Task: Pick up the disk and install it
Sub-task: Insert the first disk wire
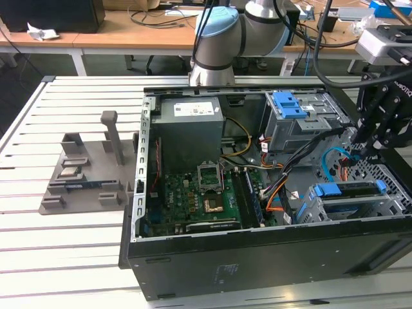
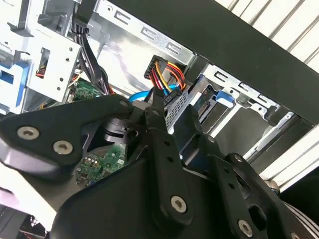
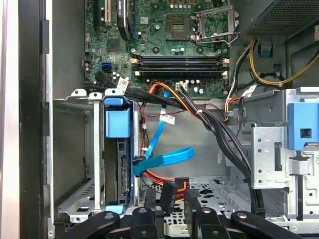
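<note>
gripper [image 1: 358, 149] beside seated disk [image 1: 351, 190] — fingers around power plug [image 3: 168, 193].

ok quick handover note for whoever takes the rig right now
Gripper: low inside the case, part open at the black cable plug with red and orange wires.
Silver disk in its blue plastic carrier frame: standing in the grey metal drive bay.
Done: disk picked up and slotted in.
Left: the plug is apart from the disk, not yet joined.
</note>
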You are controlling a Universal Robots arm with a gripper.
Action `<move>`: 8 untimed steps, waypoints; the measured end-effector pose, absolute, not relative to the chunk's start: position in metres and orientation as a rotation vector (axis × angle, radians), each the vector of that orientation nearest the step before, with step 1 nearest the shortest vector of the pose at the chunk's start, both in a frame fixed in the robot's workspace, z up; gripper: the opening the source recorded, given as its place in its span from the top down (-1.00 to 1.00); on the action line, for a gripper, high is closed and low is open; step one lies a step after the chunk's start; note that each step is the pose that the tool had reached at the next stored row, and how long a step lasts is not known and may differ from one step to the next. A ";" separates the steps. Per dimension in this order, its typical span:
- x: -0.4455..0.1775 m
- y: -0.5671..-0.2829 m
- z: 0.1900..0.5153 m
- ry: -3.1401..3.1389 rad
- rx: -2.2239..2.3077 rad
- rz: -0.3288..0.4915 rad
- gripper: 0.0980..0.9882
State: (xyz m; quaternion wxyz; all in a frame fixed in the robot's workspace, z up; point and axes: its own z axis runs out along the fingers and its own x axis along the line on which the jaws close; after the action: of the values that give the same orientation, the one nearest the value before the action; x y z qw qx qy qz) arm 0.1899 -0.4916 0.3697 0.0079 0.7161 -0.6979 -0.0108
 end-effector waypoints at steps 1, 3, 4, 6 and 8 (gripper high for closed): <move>0.190 -0.490 0.369 -2.181 2.238 -0.032 0.41; 0.190 -0.483 0.364 -2.176 2.232 -0.021 0.41; 0.190 -0.483 0.362 -2.175 2.230 -0.018 0.41; 0.190 -0.483 0.359 -2.170 2.226 -0.007 0.41; 0.190 -0.483 0.358 -2.166 2.221 0.002 0.41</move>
State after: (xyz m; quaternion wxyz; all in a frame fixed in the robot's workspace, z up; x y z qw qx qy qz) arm 0.1899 -0.4827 0.3580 0.0198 0.7158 -0.6980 0.0008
